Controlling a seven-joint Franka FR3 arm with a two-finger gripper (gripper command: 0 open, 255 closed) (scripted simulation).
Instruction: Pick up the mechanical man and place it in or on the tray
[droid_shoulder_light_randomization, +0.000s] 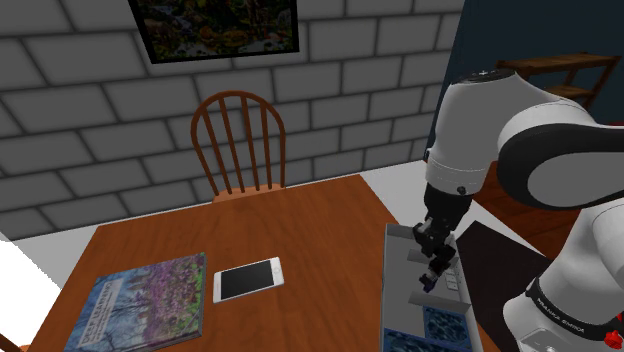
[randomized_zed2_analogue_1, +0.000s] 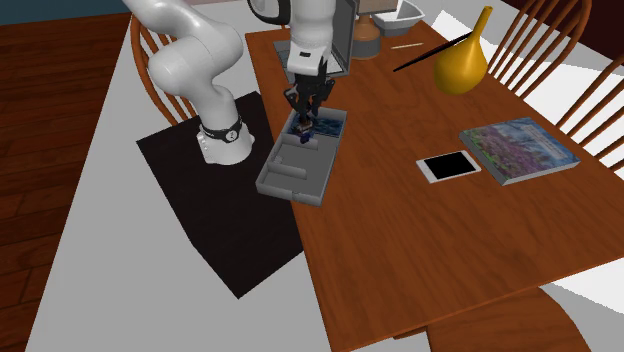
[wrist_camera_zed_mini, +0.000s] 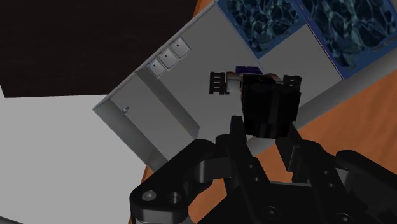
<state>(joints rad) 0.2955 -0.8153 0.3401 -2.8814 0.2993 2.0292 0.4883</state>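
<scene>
The mechanical man (wrist_camera_zed_mini: 270, 102) is a small dark toy with stubby arms and a bit of blue. My gripper (wrist_camera_zed_mini: 266, 130) is shut on its black body. In the shoulder view the gripper (droid_shoulder_light_randomization: 433, 268) hangs over the grey tray (droid_shoulder_light_randomization: 398, 290) at the table's right edge, with the toy (droid_shoulder_light_randomization: 428, 287) just above the tray floor. In the second exterior view the gripper (randomized_zed2_analogue_1: 306, 108) holds the toy (randomized_zed2_analogue_1: 305, 128) over the tray (randomized_zed2_analogue_1: 288, 178), at the end with blue patterned squares (randomized_zed2_analogue_1: 328, 126). I cannot tell whether the toy touches the tray.
A white phone (droid_shoulder_light_randomization: 248, 279) and a picture book (droid_shoulder_light_randomization: 140, 302) lie on the wooden table (droid_shoulder_light_randomization: 300, 230). A wooden chair (droid_shoulder_light_randomization: 238, 145) stands behind it. A yellow vase (randomized_zed2_analogue_1: 462, 62) and a bowl (randomized_zed2_analogue_1: 400, 15) sit at the far end. A black mat (randomized_zed2_analogue_1: 215, 210) lies under the stand.
</scene>
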